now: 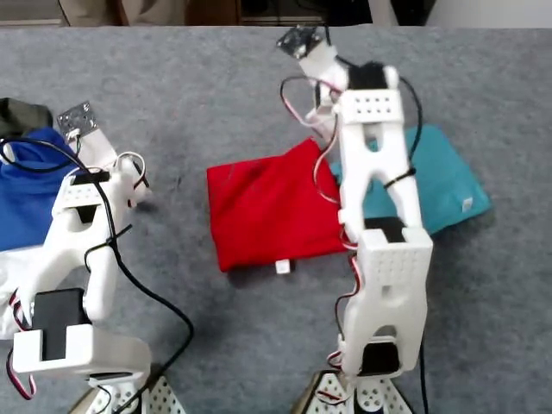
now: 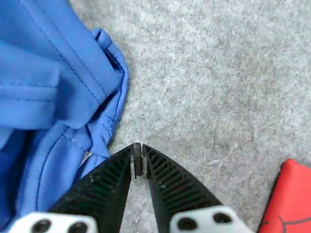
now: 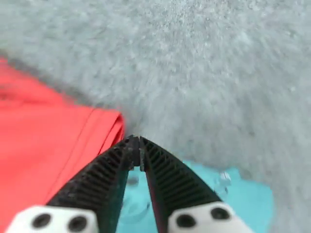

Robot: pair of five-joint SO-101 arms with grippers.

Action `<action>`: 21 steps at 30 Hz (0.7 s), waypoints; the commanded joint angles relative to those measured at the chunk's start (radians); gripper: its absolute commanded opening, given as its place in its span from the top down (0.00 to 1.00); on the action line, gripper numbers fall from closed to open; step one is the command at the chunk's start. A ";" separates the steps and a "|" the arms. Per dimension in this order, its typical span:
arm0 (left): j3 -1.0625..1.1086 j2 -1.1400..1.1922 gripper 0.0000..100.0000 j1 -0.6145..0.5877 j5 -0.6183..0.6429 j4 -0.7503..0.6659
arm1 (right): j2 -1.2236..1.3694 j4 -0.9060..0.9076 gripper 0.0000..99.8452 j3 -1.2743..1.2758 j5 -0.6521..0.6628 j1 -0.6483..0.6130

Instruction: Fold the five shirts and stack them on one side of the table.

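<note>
A folded red shirt (image 1: 267, 207) lies flat in the middle of the grey table (image 1: 198, 95). A folded teal shirt (image 1: 444, 181) sits to its right, partly under the right arm. A crumpled blue shirt (image 1: 26, 190) lies at the left edge. My left gripper (image 2: 137, 166) is shut with nothing in it, above bare table just beside the blue shirt (image 2: 43, 97). My right gripper (image 3: 136, 151) is also shut and holds nothing, hovering where the far corner of the red shirt (image 3: 43, 141) meets the teal shirt (image 3: 243, 199).
A dark green garment (image 1: 21, 112) lies at the far left behind the blue shirt, and a white one (image 1: 9, 297) at the near left edge. Bare table stretches across the back and between the blue and red shirts. Cables hang from both arms.
</note>
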 commanded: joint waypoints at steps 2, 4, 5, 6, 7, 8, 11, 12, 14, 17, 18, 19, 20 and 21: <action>-0.114 -0.065 0.98 0.081 0.015 0.126 | -0.007 0.315 0.99 -0.211 -0.014 -0.001; -0.175 -0.093 0.98 0.143 0.072 0.229 | -0.061 0.310 0.99 -0.120 -0.037 0.025; -0.201 -0.102 0.98 0.180 0.106 0.262 | -0.094 0.310 0.99 -0.059 -0.043 0.027; -0.219 -0.107 0.98 0.215 0.133 0.284 | -0.139 0.308 0.99 0.030 -0.048 0.022; -0.232 -0.110 0.98 0.250 0.150 0.296 | -0.186 0.308 0.99 0.125 -0.043 0.018; -0.235 -0.108 0.98 0.281 0.161 0.298 | -0.240 0.308 0.99 0.222 -0.046 0.016; -0.236 -0.099 0.98 0.348 0.167 0.296 | -0.409 0.242 0.99 0.519 -0.043 0.015; -0.239 -0.094 0.98 0.367 0.167 0.296 | -0.466 0.203 0.99 0.615 -0.044 0.015; -0.244 -0.090 0.98 0.400 0.167 0.296 | -0.576 0.103 0.99 0.791 -0.044 0.015; -0.239 -0.084 0.98 0.431 0.167 0.292 | -0.704 -0.052 0.99 1.009 -0.048 0.007; -0.233 -0.077 0.98 0.434 0.167 0.279 | -0.730 -0.107 0.99 1.069 -0.048 0.007; -0.221 -0.067 0.98 0.434 0.167 0.261 | -0.745 -0.161 0.99 1.121 -0.048 0.007; -0.210 -0.051 0.98 0.431 0.167 0.229 | -0.750 -0.209 0.99 1.165 -0.048 0.010; -0.199 -0.031 0.98 0.428 0.167 0.192 | -0.750 -0.256 0.99 1.208 -0.048 0.012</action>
